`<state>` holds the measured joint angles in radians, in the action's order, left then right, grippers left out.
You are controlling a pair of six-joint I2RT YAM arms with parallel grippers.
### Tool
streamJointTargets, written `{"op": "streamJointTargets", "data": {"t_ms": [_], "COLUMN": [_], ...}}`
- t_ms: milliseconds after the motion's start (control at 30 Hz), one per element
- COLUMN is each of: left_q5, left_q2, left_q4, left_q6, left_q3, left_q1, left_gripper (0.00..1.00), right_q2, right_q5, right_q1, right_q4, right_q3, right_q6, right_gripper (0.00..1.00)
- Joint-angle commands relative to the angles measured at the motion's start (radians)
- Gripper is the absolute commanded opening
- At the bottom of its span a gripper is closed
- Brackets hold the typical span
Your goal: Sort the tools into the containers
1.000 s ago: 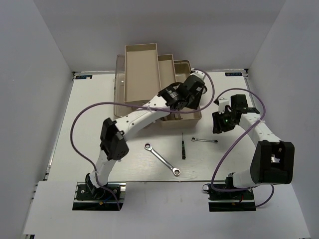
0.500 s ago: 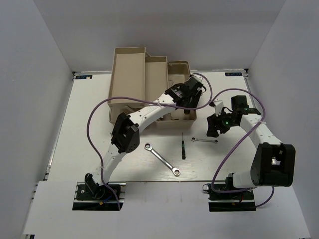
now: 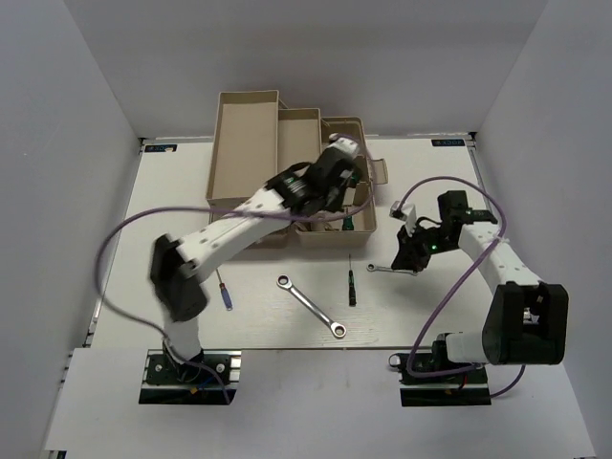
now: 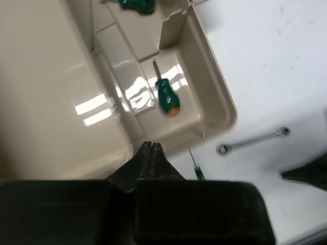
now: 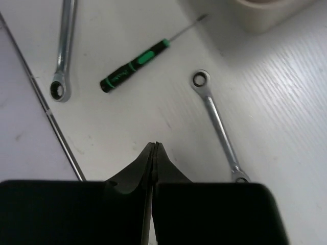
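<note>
The beige fold-out toolbox (image 3: 363,228) stands at the back, with its trays (image 3: 247,143) swung out to the left. A stubby green-handled screwdriver (image 4: 166,95) lies in its lower compartment, and a second green handle (image 4: 137,4) shows further in. My left gripper (image 3: 330,196) hangs shut and empty above the box (image 4: 217,97); its tips (image 4: 149,145) sit over the front wall. On the table lie a short wrench (image 5: 218,122), a thin black-and-green screwdriver (image 5: 135,65), a long wrench (image 3: 311,306) and a blue-and-red screwdriver (image 3: 224,290). My right gripper (image 5: 155,145) is shut and empty just beside the short wrench (image 3: 392,270).
Purple cables loop from both arms over the table. The long wrench (image 5: 64,51) and thin screwdriver (image 3: 352,283) lie in front of the toolbox. White walls close the table on the left, back and right.
Both grippers have closed. The left arm's elbow has swung out left, uncovering the blue-and-red screwdriver. The right gripper has moved closer to the short wrench. Earlier, the toolbox shifted left.
</note>
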<state>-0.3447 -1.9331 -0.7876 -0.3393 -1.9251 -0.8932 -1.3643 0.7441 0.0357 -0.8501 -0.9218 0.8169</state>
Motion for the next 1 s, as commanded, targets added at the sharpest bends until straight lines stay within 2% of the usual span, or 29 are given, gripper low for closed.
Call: {"op": "streamJointTargets", "data": {"t_ms": [0,33,67,100,167,200,300,333,400,600,733,833,967], "left_q5": [-0.019,-0.007,0.004,0.004,0.004,-0.007,-0.040,-0.057,-0.086,-0.149,-0.184,-0.212,-0.212], "left_q2": [0.290,0.389,0.437,0.480,0.596,0.632,0.736,0.753,0.779,0.780,0.802,0.859,0.907], "left_q4": [-0.031,-0.050,-0.062,-0.079,-0.143,-0.168,-0.260,-0.280,-0.324,-0.340,-0.340,-0.340,-0.340], "left_q6": [-0.124,-0.165,-0.202,-0.281,-0.363,-0.444,-0.573,-0.592,-0.628,-0.699,-0.734,-0.776,-0.822], "left_q3": [0.269,0.332,0.457,0.518,0.667,0.704,0.830,0.874,0.905,1.024,1.048,1.078,1.143], "left_q1": [-0.024,-0.024,-0.033,-0.033,-0.059,-0.059,-0.084,-0.093,-0.093,-0.084,-0.075,-0.064,-0.055], "left_gripper": [0.00,0.03,0.10,0.29,0.46,0.55,0.63,0.66,0.73,0.80,0.83,0.83,0.83], "right_q2": [0.065,0.085,0.106,0.120,0.160,0.168,0.177,0.160,0.102,-0.070,-0.114,-0.134,-0.141], "right_q5": [0.048,0.000,-0.055,-0.083,-0.179,-0.202,-0.317,-0.353,-0.437,-0.561,-0.600,-0.696,-0.781], "right_q1": [0.091,0.107,0.175,0.200,0.275,0.326,0.440,0.476,0.525,0.592,0.634,0.676,0.716], "right_q4": [0.032,0.069,0.103,0.187,0.258,0.281,0.397,0.422,0.447,0.456,0.482,0.516,0.526], "right_q3": [0.059,0.102,0.135,0.150,0.196,0.207,0.241,0.233,0.213,0.081,0.066,0.077,0.113], "right_q6": [-0.019,-0.086,-0.149,-0.178,-0.307,-0.344,-0.522,-0.630,-0.706,-0.916,-0.979,-1.019,-1.030], "right_gripper": [0.00,0.00,0.00,0.11,0.25,0.39,0.55,0.57,0.61,0.63,0.63,0.63,0.54]}}
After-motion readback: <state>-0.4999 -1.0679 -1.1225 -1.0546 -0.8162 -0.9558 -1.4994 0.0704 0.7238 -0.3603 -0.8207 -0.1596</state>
